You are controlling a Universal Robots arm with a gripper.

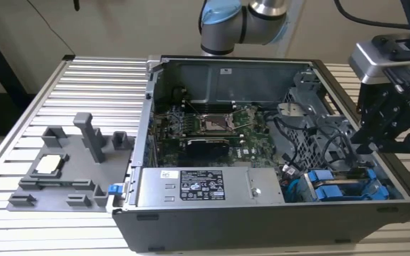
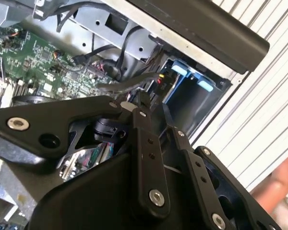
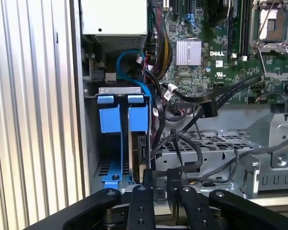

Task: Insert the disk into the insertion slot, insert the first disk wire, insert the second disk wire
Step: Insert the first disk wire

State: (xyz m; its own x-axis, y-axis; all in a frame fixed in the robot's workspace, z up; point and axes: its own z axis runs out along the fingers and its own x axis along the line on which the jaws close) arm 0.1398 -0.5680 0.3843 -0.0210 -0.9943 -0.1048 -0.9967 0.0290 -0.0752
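Disk [image 3: 138, 120] in its blue carrier sits inside the insertion slot [image 3: 116, 90], the grey metal bay in a corner of the open computer case [image 1: 262, 224]. A second blue-fronted carrier [image 3: 109, 120] stands just beside it, on the side nearer the case's outer wall. In the exterior view the bay lies in the near corner of the case, toward the exterior view's right, next to the power supply [image 1: 201, 186] with its white label.

The end effector [image 3: 158, 182] hangs close to the end of the disk that is away from its blue front. A tangle of black cables [image 3: 182, 148] runs just beside it. The end effector is partly open and holds nothing. A blue cable [image 3: 127, 57] curls near the fronts of the two carriers.

The motherboard [image 1: 205, 128] lies in the middle of the case. The case rests on a ribbed metal desk [image 1: 91, 80]. Toward the exterior view's left, beside the case, a grey tray [image 1: 84, 176] with upright posts lies on the desk.
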